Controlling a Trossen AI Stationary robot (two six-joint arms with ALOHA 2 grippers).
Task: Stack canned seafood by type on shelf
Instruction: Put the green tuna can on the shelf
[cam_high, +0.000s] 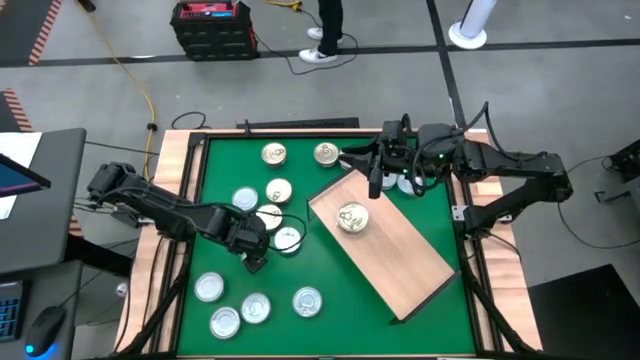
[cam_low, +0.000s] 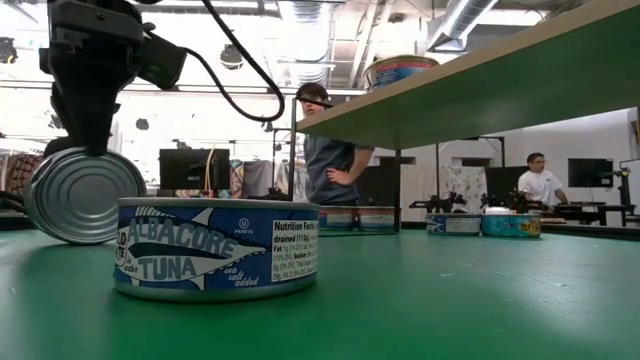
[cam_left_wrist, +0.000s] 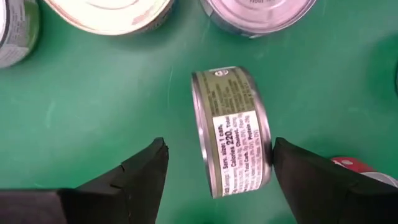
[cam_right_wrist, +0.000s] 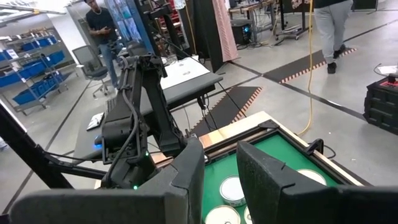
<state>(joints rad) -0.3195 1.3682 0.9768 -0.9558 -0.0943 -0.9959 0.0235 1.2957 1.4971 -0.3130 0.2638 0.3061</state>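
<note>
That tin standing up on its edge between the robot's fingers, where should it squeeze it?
Probably across its two flat faces. The green-labelled tin stands on its rim on the green mat, so the open left gripper, coming down from above, already has one finger toward each face.

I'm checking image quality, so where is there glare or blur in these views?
Left wrist view: the tin lids at the picture's edge glare white, while the tin on its edge is sharp. Low view: bright windows wash out the background, and the near tuna tin stays crisp.
</note>
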